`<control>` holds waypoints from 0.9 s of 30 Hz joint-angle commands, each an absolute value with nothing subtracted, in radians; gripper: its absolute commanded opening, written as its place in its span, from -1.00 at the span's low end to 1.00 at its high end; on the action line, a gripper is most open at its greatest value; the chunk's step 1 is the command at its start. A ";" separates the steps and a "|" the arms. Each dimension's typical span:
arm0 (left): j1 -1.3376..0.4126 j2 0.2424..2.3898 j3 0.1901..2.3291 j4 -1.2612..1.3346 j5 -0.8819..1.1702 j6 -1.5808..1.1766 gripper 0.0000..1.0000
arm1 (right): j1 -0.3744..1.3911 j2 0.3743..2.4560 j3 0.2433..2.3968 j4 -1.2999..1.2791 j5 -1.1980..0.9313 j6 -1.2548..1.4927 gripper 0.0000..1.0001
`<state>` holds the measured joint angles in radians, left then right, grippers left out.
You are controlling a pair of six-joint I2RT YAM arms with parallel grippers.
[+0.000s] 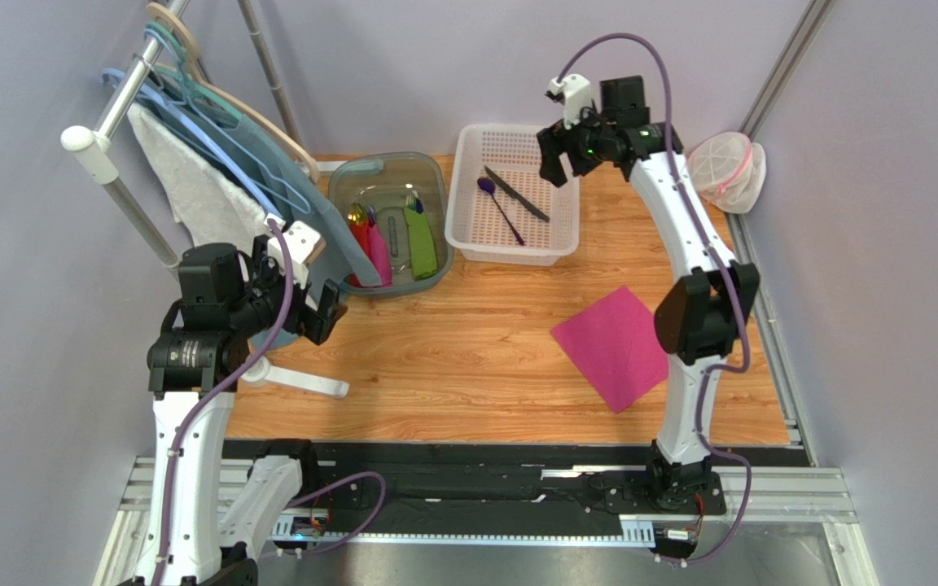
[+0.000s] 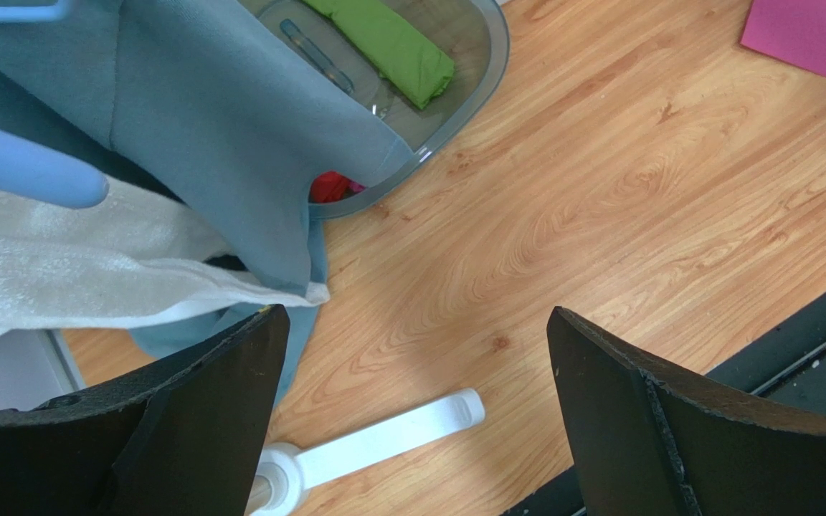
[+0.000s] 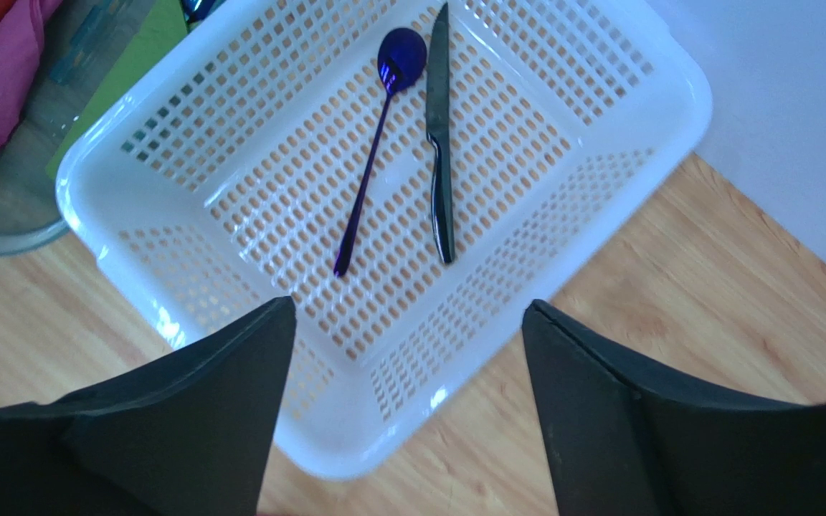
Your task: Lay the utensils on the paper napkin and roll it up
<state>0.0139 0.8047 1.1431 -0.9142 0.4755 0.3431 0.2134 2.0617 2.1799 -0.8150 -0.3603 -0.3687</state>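
Note:
A dark purple spoon (image 1: 500, 209) and a black knife (image 1: 517, 194) lie side by side in the white basket (image 1: 472, 242). In the right wrist view the spoon (image 3: 374, 148) and the knife (image 3: 440, 140) lie on the basket's (image 3: 644, 65) floor. My right gripper (image 1: 562, 149) is open and empty, above the basket's right rim; its jaws (image 3: 407, 312) stand wide apart. The magenta-pink napkin (image 1: 615, 346) lies flat on the table, right of centre; a corner shows in the left wrist view (image 2: 816, 38). My left gripper (image 1: 321, 311) is open and empty, at the left (image 2: 417, 317).
A grey tub (image 1: 428, 165) with green, pink and red items stands left of the basket. A rack (image 1: 107, 134) with hangers and white cloth is at the back left; its white foot (image 2: 385, 435) lies under my left gripper. A white mesh bag with pink trim sits at the back right.

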 commanded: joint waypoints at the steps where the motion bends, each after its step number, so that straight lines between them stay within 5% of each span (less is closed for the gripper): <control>1: 0.017 0.844 1.170 -0.877 0.509 0.339 0.98 | 0.241 2.224 2.298 -0.717 -0.357 -0.364 0.51; 27: 0.018 0.943 1.230 -0.910 0.380 0.308 0.98 | 0.244 2.614 2.387 -0.483 -0.285 -0.337 0.11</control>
